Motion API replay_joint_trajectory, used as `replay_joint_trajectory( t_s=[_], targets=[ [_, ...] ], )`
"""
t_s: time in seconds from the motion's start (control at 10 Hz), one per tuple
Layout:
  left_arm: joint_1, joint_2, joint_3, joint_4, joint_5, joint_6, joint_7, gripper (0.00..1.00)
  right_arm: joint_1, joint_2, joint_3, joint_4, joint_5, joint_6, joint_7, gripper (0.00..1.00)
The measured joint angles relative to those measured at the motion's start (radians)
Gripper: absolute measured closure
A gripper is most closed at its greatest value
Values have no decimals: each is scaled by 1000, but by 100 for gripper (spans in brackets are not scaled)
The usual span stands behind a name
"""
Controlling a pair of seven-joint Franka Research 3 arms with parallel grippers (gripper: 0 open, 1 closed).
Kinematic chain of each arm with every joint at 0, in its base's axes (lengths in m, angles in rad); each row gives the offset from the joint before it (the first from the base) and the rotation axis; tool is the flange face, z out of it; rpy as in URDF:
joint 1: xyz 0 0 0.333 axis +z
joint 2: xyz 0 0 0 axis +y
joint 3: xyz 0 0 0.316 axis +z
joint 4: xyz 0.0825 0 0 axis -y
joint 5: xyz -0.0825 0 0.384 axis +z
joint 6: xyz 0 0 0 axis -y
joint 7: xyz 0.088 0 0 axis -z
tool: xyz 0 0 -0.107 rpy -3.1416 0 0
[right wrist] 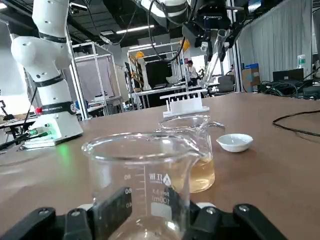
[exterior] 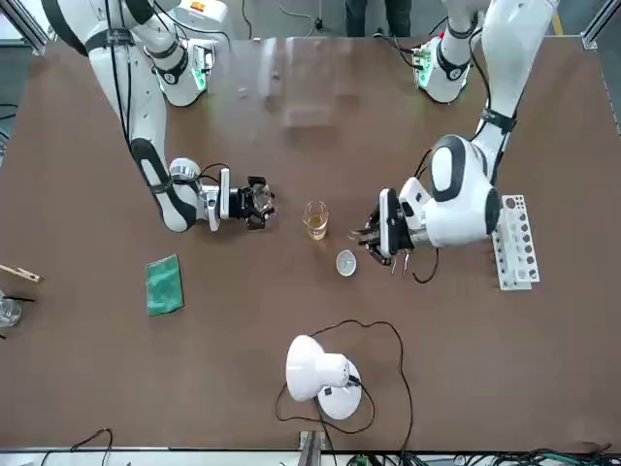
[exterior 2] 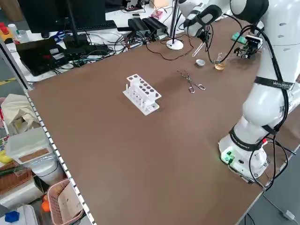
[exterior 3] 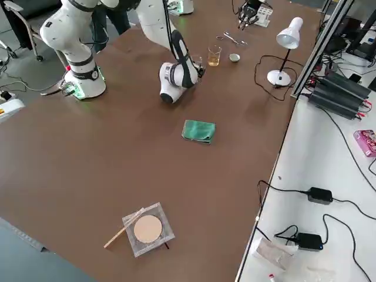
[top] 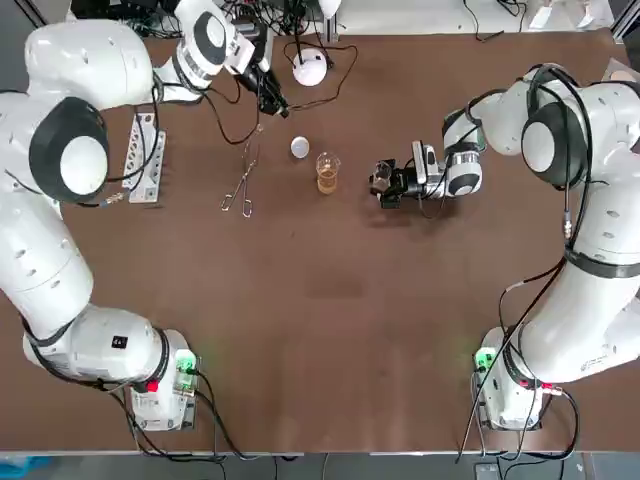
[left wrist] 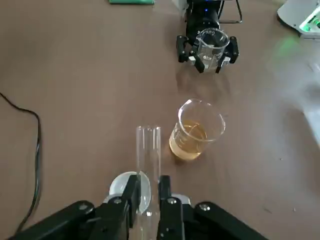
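My left gripper [top: 272, 100] hangs above the table's far side, shut on a clear, empty-looking test tube [left wrist: 148, 150]. The tube's open end points toward a small beaker of amber liquid [top: 327, 175] and a white dish [top: 300, 147] below it. My right gripper [top: 382, 183] lies low over the table just to the right of that beaker, shut on an empty glass beaker [right wrist: 142, 175]. The amber beaker [right wrist: 197, 155] stands a short way beyond the empty one, not touching it. In the left wrist view, the right gripper's empty beaker [left wrist: 210, 44] sits past the amber beaker [left wrist: 197, 131].
Metal tongs [top: 240, 185] lie left of the amber beaker. A white test tube rack [top: 143, 155] stands farther left. A white desk lamp [top: 310, 67] with its black cable sits at the far edge. A green cloth [exterior: 163, 284] lies beyond the right gripper.
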Motion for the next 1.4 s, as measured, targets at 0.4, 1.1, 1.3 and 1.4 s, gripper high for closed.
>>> replay_joint_trajectory(
  t_s=[0.4, 1.1, 1.3, 1.4],
  targets=[
    [-101, 8, 13, -13, 158, 56, -186, 79, 4, 6, -1, 2, 9, 17, -1, 61],
    [-196, 41, 15, 10, 363, 72, -460, 79, 16, 26, -2, 16, 30, 22, -8, 61],
    [-219, 41, 15, 30, 438, 73, -536, 79, 16, 27, -2, 18, 30, 22, -8, 61],
    [-230, 41, 15, 40, 475, 73, -576, 79, 16, 27, -2, 20, 30, 22, -8, 61]
  ],
)
